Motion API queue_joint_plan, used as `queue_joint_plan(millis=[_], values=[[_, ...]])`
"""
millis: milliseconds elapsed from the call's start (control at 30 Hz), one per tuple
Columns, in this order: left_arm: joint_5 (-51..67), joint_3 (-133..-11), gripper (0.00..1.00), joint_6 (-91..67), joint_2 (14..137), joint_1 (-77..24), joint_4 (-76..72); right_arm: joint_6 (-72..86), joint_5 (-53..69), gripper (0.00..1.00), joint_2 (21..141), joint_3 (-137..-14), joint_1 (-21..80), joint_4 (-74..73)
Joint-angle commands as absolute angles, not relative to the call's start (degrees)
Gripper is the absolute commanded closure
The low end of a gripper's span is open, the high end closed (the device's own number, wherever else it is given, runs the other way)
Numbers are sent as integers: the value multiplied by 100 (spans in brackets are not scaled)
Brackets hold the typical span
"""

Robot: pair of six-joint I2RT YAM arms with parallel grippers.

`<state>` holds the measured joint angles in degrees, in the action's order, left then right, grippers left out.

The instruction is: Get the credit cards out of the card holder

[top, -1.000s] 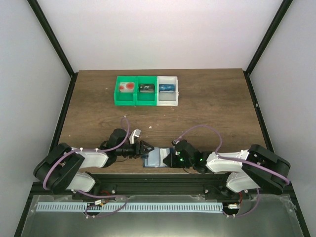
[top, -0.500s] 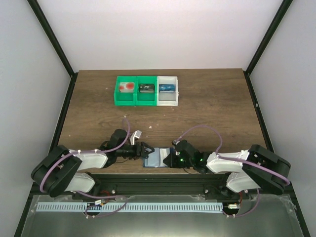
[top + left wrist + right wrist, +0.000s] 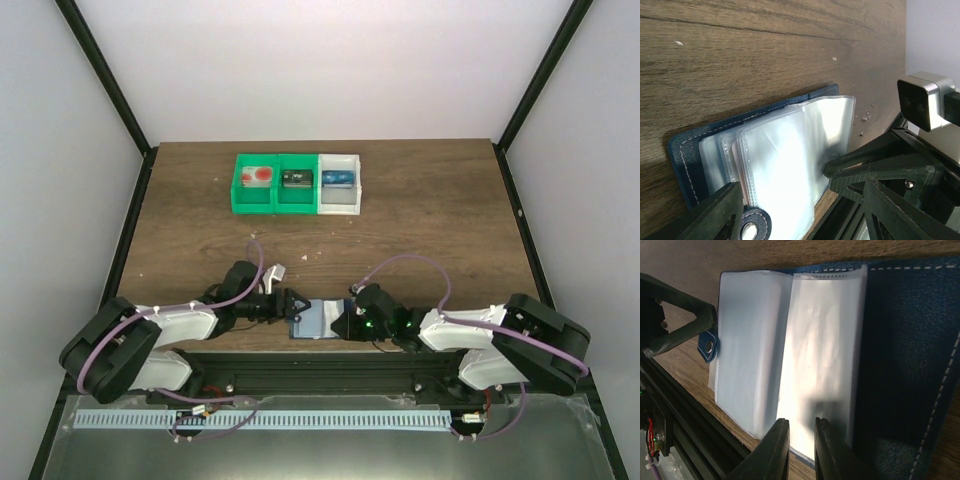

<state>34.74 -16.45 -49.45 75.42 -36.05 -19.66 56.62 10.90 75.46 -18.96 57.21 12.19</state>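
Observation:
The card holder lies open on the wood near the table's front edge, dark blue with clear sleeves fanned up. A pale card with a red circle lies in the left green bin. A faint reddish edge shows inside one sleeve. My left gripper is open and straddles the sleeves' edge and the snap tab, holding nothing. My right gripper has its jaws almost together. Its fingertips rest over the lower edge of a bright sleeve, with nothing visibly between them.
Two green bins and a white bin stand in a row at the back. A black item and a blue item lie in them. The black rail at the table's front edge runs just below the holder.
My left gripper's jaws have spread a little wider and its arm has sunk slightly. The right arm and the holder have stayed put.

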Motion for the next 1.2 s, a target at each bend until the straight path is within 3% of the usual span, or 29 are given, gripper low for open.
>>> queue_joint_plan(millis=[0, 1167], values=[[3523, -1714, 32, -4915, 7683, -3635, -2141, 5704, 1040, 84, 7437, -1832, 5783, 1215], [3920, -1921, 33, -5409, 8057, -3831, -2794, 5622, 1073, 84, 7569, -1855, 5783, 1369]])
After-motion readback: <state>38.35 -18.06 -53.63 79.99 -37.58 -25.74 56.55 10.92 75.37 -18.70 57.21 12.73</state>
